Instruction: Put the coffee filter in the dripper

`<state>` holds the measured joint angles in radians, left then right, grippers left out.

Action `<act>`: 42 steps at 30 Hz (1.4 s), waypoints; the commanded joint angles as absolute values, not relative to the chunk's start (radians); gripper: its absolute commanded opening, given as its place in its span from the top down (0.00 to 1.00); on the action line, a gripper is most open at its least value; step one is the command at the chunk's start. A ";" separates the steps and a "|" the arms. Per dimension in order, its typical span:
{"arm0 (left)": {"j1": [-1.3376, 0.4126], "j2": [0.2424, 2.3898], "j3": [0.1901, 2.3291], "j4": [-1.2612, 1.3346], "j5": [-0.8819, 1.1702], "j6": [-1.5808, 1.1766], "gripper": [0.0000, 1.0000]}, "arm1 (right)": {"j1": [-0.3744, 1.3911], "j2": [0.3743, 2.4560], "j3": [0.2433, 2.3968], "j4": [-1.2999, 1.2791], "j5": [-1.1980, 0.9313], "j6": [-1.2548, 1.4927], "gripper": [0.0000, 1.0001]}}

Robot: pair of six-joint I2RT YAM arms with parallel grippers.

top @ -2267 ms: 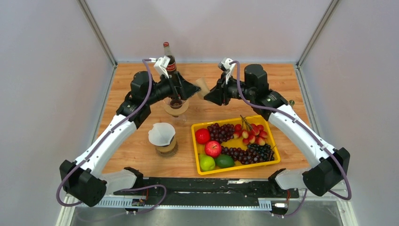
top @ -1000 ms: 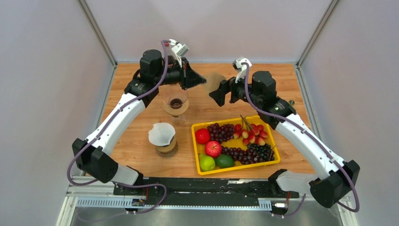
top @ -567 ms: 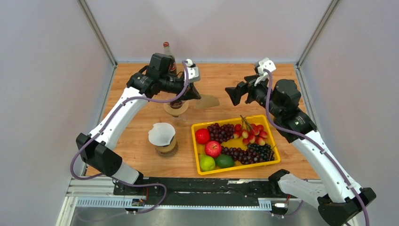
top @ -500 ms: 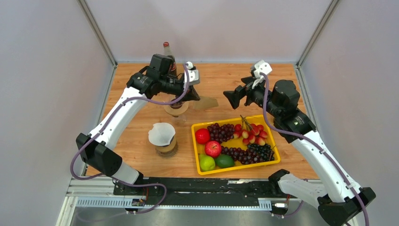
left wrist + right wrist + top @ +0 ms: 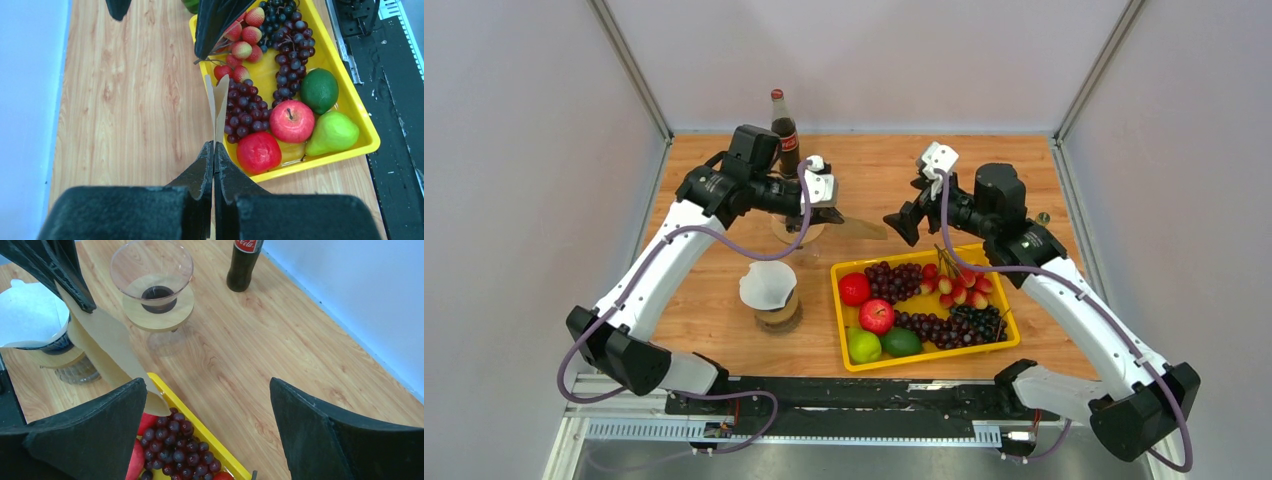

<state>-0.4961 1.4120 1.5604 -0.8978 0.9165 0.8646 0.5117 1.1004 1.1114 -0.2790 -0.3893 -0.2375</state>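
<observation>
A brown paper coffee filter [image 5: 865, 230] hangs in the air, pinched flat at one edge by my shut left gripper [image 5: 832, 212]. The left wrist view shows the filter [image 5: 219, 102] edge-on, sticking out past the closed gripper [image 5: 214, 150] above the fruit tray. The empty glass dripper [image 5: 152, 275] on its wooden collar stands just left of the filter [image 5: 111, 347]; from above, the dripper [image 5: 790, 230] is partly hidden by the left wrist. My right gripper [image 5: 903, 222] is open, facing the filter's free end, and the right wrist view shows nothing between its jaws [image 5: 207, 385].
A second dripper holds a white filter [image 5: 767, 284] at the near left, also visible in the right wrist view [image 5: 27, 315]. A yellow tray [image 5: 932, 358] of apples, grapes, lychees, lime and pear lies at centre right. A cola bottle [image 5: 783, 128] stands at the back.
The left gripper has come slightly nearer and lower with the filter. The right gripper has moved left and down toward the filter's free end, now open.
</observation>
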 commanded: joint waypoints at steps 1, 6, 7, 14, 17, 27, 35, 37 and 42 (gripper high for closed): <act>-0.500 1.362 1.531 -0.847 0.972 0.903 1.00 | 0.511 1.129 1.126 -0.266 -0.473 -0.271 0.00; -0.500 1.337 1.502 -0.773 0.961 0.818 1.00 | 0.512 1.157 1.134 -0.268 -0.530 -0.260 0.00; -0.500 1.335 1.496 -0.759 0.957 0.806 1.00 | 0.512 1.155 1.133 -0.269 -0.539 -0.263 0.00; -0.500 1.330 1.491 -0.739 0.949 0.780 1.00 | 0.512 1.152 1.124 -0.272 -0.585 -0.267 0.00; -0.501 1.334 1.491 -0.730 0.945 0.761 1.00 | 0.513 1.152 1.123 -0.275 -0.595 -0.264 0.00; -0.501 1.341 1.491 -0.715 0.941 0.742 1.00 | 0.513 1.116 1.134 -0.276 -0.504 -0.215 0.00; -0.500 1.314 1.459 -0.707 0.968 0.771 1.00 | 0.513 1.032 1.088 -0.287 -0.371 -0.238 0.00; -0.501 1.313 1.461 -0.709 0.963 0.770 1.00 | 0.513 1.010 1.084 -0.308 -0.359 -0.260 0.00; -0.500 1.313 1.465 -0.710 0.960 0.769 1.00 | 0.512 0.994 1.065 -0.364 -0.403 -0.338 0.00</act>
<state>-0.4961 1.3491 1.4593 -0.7353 0.9260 0.7502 0.5117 1.0107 1.0904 -0.3195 -0.4030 -0.2672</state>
